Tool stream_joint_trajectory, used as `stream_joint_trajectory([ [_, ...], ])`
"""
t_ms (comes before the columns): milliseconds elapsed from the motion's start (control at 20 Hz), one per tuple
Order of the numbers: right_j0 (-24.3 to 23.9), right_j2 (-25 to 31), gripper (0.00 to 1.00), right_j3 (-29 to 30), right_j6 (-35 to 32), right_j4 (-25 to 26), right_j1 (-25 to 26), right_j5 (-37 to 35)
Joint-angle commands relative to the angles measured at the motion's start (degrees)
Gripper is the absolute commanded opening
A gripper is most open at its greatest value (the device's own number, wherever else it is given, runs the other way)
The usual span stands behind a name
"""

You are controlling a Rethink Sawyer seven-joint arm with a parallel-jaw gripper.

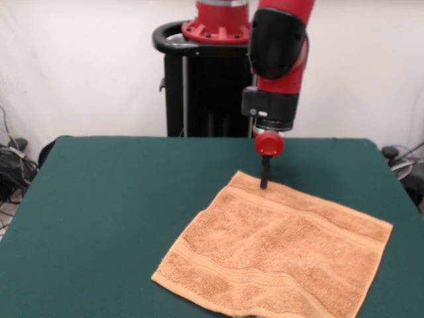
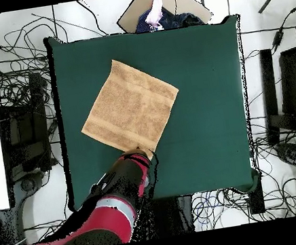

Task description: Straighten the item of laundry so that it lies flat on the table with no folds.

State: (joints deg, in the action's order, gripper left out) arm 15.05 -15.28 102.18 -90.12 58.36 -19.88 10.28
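The orange-tan towel (image 1: 278,255) lies spread out on the dark green table (image 1: 99,199), turned like a diamond, right of centre and close to the front edge. It looks nearly flat, with slight ripples and a border band near two opposite edges. My gripper (image 1: 264,179) hangs straight down from the red and black arm. Its fingers show as one thin black stick, shut, and the tip touches the towel's far edge near its far corner. In the overhead view the towel (image 2: 129,107) lies left of the table's (image 2: 203,106) middle, and the arm covers the gripper at the towel's lower corner.
The black pedestal (image 1: 205,79) stands behind the table's far edge. A cardboard box (image 2: 161,9) with dark things in it sits beyond the opposite edge. Cables and black equipment (image 2: 24,126) lie on the floor around the table.
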Motion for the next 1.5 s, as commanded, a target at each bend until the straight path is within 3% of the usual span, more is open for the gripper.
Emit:
stream_joint_trajectory([
  [50, -3.2, 5.3, 1.0, -7.3, -6.3, -2.3, 6.5, -0.1],
  [100, -3.1, 5.0, 1.0, -7.3, -6.4, -2.5, 6.5, 0.3],
  [150, -3.3, 4.8, 0.0, -7.2, -6.4, -2.7, 6.5, 0.2],
  [950, -4.1, 3.7, 0.0, -6.9, -6.4, -3.2, 6.4, 3.1],
  [1500, -9.2, 8.0, 0.0, -5.7, -3.0, 6.5, 2.9, 0.1],
])
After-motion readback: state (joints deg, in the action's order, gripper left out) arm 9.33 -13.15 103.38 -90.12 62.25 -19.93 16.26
